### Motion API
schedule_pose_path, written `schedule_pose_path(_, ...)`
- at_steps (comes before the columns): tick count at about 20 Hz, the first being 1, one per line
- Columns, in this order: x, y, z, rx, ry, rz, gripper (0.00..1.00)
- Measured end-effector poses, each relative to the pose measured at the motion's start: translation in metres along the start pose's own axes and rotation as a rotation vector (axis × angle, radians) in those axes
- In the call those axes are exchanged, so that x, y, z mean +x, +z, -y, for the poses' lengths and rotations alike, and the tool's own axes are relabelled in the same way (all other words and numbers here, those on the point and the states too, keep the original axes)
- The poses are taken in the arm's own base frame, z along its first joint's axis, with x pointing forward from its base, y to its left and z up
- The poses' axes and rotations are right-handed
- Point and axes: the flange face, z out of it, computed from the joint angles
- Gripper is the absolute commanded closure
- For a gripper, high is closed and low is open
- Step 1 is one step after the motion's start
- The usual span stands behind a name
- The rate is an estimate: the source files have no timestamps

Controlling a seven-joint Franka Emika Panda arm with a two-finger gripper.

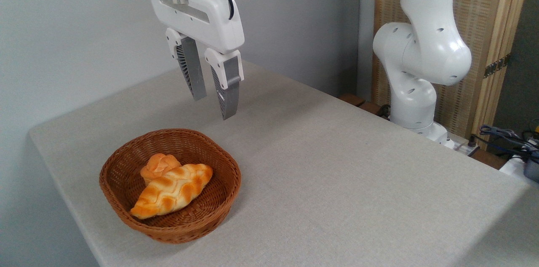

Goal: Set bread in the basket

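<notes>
On the grey table [337, 182], the bread [172, 191] lies in the basket [122, 166]; the gripper [214, 105] hangs above, released.

We see one fixed view, looking down across the table [337, 182] from its near side, fairly close.

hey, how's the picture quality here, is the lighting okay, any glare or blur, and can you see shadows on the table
In the fixed camera view the light is soft and even, and the bread and basket are sharp; mild glare shows only on the glossy white arm; faint soft shadows lie on the table beside the basket; the open hand shows no motion blur.
</notes>
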Motion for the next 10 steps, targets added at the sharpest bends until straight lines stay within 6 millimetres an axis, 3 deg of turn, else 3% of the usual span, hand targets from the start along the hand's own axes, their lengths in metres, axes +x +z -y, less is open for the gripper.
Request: schedule_pose_path(10,0.0013,0.0006,-0.0017,0.002,0.004,0.005,0.00)
